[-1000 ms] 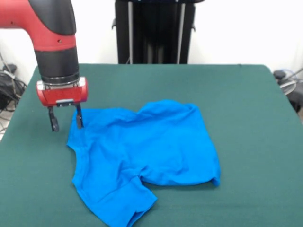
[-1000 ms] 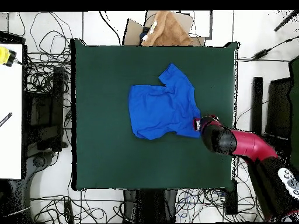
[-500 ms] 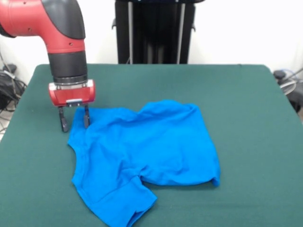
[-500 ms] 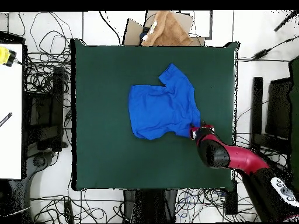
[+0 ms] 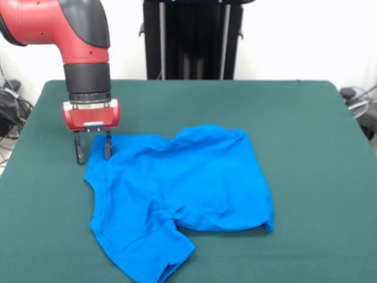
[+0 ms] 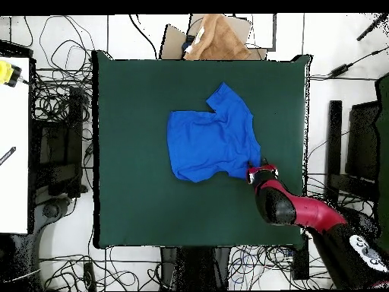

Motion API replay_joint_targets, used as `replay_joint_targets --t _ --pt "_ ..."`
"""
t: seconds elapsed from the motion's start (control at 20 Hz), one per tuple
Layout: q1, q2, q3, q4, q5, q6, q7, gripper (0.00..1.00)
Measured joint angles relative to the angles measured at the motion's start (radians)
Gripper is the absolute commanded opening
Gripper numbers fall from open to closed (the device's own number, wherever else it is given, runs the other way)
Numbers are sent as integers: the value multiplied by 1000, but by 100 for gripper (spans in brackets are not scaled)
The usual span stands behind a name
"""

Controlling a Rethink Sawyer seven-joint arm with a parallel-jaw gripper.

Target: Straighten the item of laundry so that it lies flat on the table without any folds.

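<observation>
While upright, gripper (image 5: 92, 147) spread, at T-shirt (image 5: 182, 188) corner

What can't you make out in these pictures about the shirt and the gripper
- Whether the gripper touches the shirt: the front view shows open fingers at the corner, contact unclear; overhead, the arm covers that corner.
- The shirt's underside, and any print on it: hidden against the table in both views.
- How many layers lie at the sleeve fold: too fine to tell.
</observation>
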Motion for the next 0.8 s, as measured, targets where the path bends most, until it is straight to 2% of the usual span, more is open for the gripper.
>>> replay_joint_targets --t 0.7,0.75,0.8 --pt "-1 5 -6 1 0 -20 0 100" --pt "-4 8 -4 3 0 -25 0 0" --pt "-5 8 -4 4 0 -26 0 0"
